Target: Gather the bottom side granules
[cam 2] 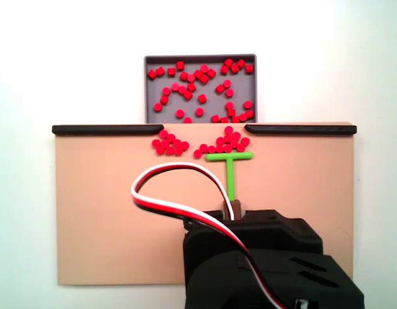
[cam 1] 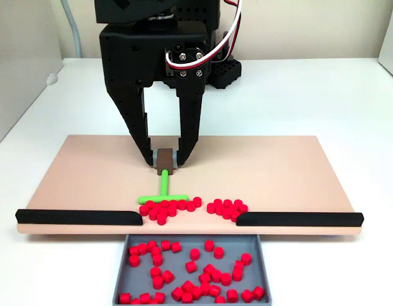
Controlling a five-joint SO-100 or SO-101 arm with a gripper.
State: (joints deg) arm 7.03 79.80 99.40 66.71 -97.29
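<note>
A black robot arm stands over a tan board (cam 1: 88, 172) lying on a white table (cam 1: 323, 95). In a fixed view facing the arm, the gripper (cam 1: 164, 159) points straight down, its 2 fingers pinching a small brown-and-grey block that forms the handle of a green T-shaped tool (cam 1: 164, 190). The tool's stem runs from that block toward the board's near edge, and its crossbar lies flat on the board.

The red granules (cam 1: 167, 209) on the board sit in 2 clusters along that edge. In this view, the left cluster touches the crossbar on its near side; the right cluster (cam 1: 227, 208) lies just beside it, apart from the tool. 2 long black strips (cam 1: 78, 217) line the same edge, one at each side, leaving a gap in the middle where the clusters sit.

Just past the gap, off the board, a grey tray (cam 1: 265, 261) holds many more red pellets scattered loosely.

In a fixed view from behind the arm, the tray (cam 2: 150, 90) is at the top and a red, white and black cable (cam 2: 179, 170) loops over the board.
</note>
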